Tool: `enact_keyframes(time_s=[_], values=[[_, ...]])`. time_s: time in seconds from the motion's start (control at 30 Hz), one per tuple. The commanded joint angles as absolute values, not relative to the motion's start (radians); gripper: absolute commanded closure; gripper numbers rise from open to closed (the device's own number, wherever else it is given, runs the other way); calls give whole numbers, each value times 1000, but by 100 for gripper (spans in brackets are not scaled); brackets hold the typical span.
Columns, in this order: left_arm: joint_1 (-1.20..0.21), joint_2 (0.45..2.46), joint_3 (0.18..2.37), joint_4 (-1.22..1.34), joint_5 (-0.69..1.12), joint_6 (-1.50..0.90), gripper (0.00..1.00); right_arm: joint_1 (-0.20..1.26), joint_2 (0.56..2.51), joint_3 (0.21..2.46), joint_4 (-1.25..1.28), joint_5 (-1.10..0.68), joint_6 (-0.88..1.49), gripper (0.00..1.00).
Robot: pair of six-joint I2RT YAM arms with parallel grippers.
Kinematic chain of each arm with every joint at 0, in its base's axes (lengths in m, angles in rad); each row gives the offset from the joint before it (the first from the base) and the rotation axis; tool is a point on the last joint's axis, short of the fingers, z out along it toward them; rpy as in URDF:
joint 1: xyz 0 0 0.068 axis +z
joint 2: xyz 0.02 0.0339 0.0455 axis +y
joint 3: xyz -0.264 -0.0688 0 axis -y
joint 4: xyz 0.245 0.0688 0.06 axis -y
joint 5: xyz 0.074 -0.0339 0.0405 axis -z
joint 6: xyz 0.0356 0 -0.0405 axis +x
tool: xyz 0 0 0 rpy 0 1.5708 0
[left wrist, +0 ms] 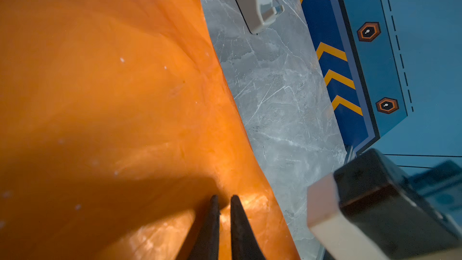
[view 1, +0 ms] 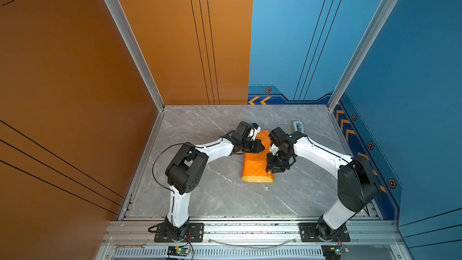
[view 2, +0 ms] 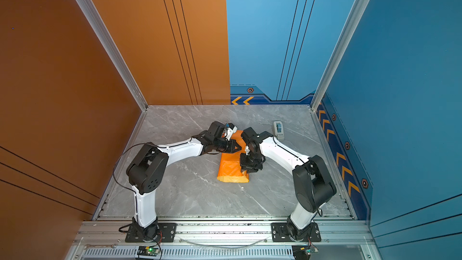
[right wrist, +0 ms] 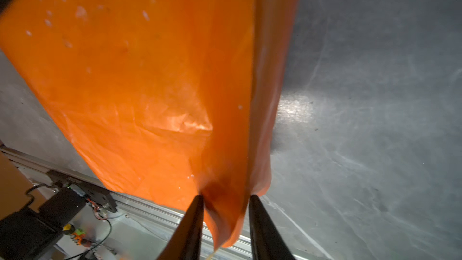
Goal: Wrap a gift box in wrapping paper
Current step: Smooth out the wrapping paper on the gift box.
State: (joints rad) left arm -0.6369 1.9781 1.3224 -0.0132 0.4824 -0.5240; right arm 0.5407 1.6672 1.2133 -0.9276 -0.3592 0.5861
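Folded orange paper (view 1: 253, 168) is laid on the surface (view 1: 200, 196); the left gripper (view 1: 262, 147) is set over its far part, the right gripper (view 1: 270, 171) at its right edge.

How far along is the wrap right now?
Done: wrapping paper is folded orange-side-out into a long bundle; gift box out of sight, presumably inside. In hand: left hand, shut, seems to pin it; right hand has a side fold between its fingers. Left: near end open, showing yellow; tape dispenser stands apart.
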Motion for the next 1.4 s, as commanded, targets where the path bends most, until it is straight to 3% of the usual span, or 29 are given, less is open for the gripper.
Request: enact_keyframes(time_s=[0.0,0.1,0.23,0.27,0.37,0.43,0.5,0.73,0.8,0.9,0.93,1.1,1.37], values=[[-614,2012,1270,-130,417,-525,87,548,1670,1237,-974,-322,596,79],[-612,2011,1268,-129,417,-524,87,548,1660,1236,-974,-312,604,88],[-611,2011,1265,-128,416,-524,86,548,1653,1235,-976,-313,613,88],[-610,2012,1264,-129,416,-524,87,549,1654,1235,-979,-316,614,81],[-611,2014,1265,-127,416,-523,87,550,1644,1237,-990,-304,622,49],[-610,2012,1263,-126,418,-523,87,549,1648,1235,-992,-308,624,42],[-610,2014,1264,-124,419,-524,87,553,1661,1233,-991,-311,620,48],[-609,2014,1266,-124,416,-524,87,565,1673,1244,-991,-314,617,95],[-607,2014,1266,-126,415,-524,87,568,1666,1249,-992,-311,619,100],[-607,2014,1265,-126,416,-523,87,566,1655,1254,-992,-313,624,100],[-607,2014,1264,-126,417,-522,87,563,1652,1258,-993,-310,623,94],[-607,2016,1263,-124,418,-523,87,507,1611,1304,-1000,-312,607,35],[-607,2015,1264,-122,421,-524,87,373,1764,1523,-995,-302,454,26]])
